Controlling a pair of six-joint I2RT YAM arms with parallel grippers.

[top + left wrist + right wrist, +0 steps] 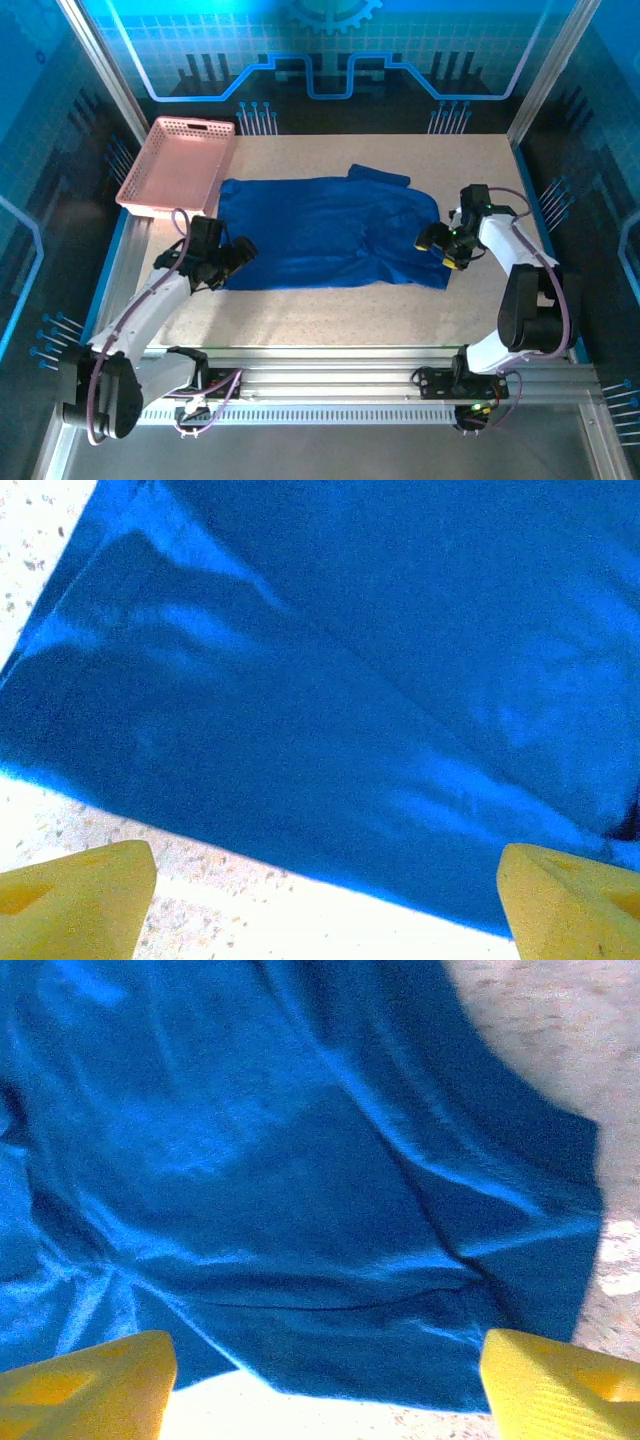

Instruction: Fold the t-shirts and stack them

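Blue t-shirt (330, 230) lies spread mid-counter (330, 320), rumpled on its right side. Left pincer (237, 260) open at the near-left hem; right pincer (437, 250) open at the right edge, nothing held. Folding step, probably; next move calls for gripping an edge and carrying it across.

Blue t-shirt (325, 232) — rumpled, partly folded, flat mid-table

You've got the t-shirt (330, 230) lying spread on the middle of the table (330, 310), with the basket (180, 165) at the far-left corner, just beside the shirt's far-left edge. Your left gripper (238, 258) sits at the shirt's near-left corner — the right gripper (440, 250) over its near-right edge.
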